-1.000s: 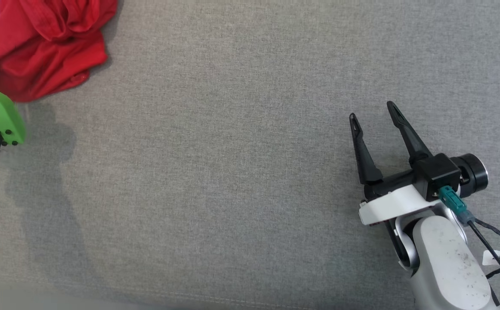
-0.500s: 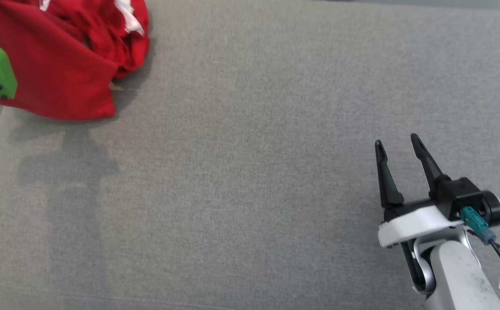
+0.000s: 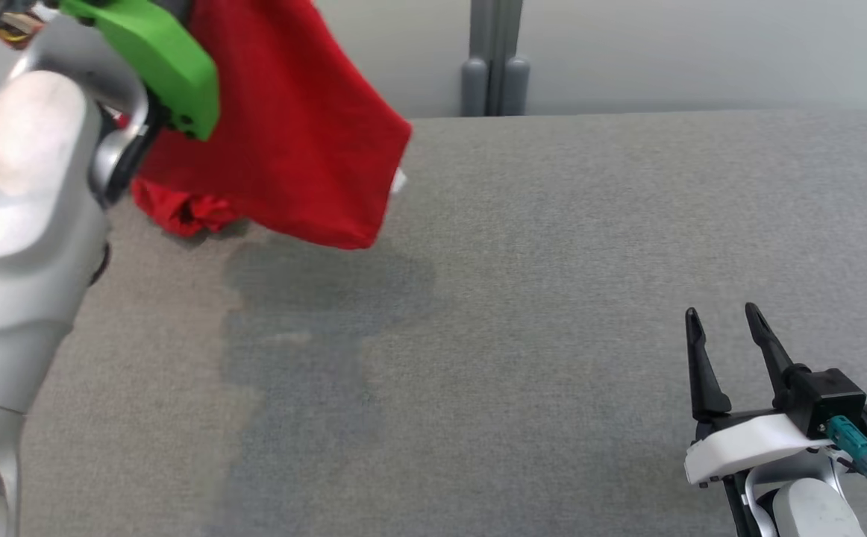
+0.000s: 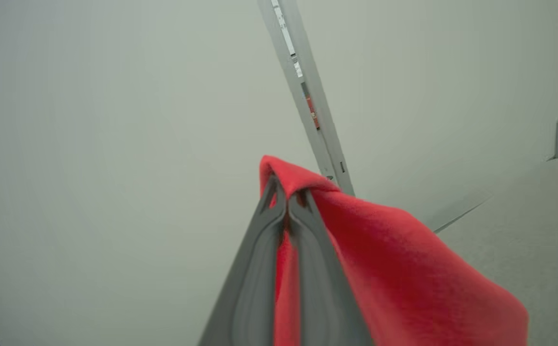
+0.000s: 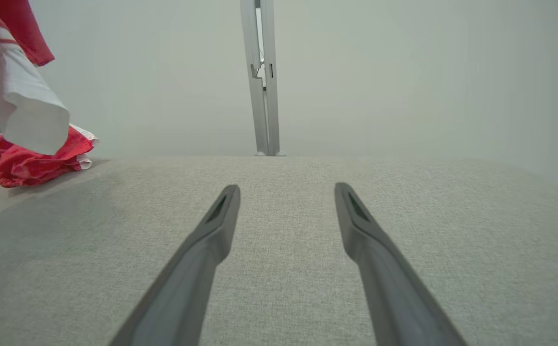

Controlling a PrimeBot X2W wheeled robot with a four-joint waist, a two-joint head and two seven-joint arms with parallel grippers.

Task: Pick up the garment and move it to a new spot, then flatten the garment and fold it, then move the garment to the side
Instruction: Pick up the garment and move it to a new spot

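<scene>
In the upper left, the left fingers (image 4: 255, 278), pressed together, pinch a fold of the red garment (image 3: 292, 127). It hangs as a limp, soft sheet, another garment crumpled on the counter (image 3: 515, 298). The sheet's own weight may pull the thin fold free. At the lower right, the slim dark right fingers (image 3: 700, 373) stand spread, empty.
</scene>
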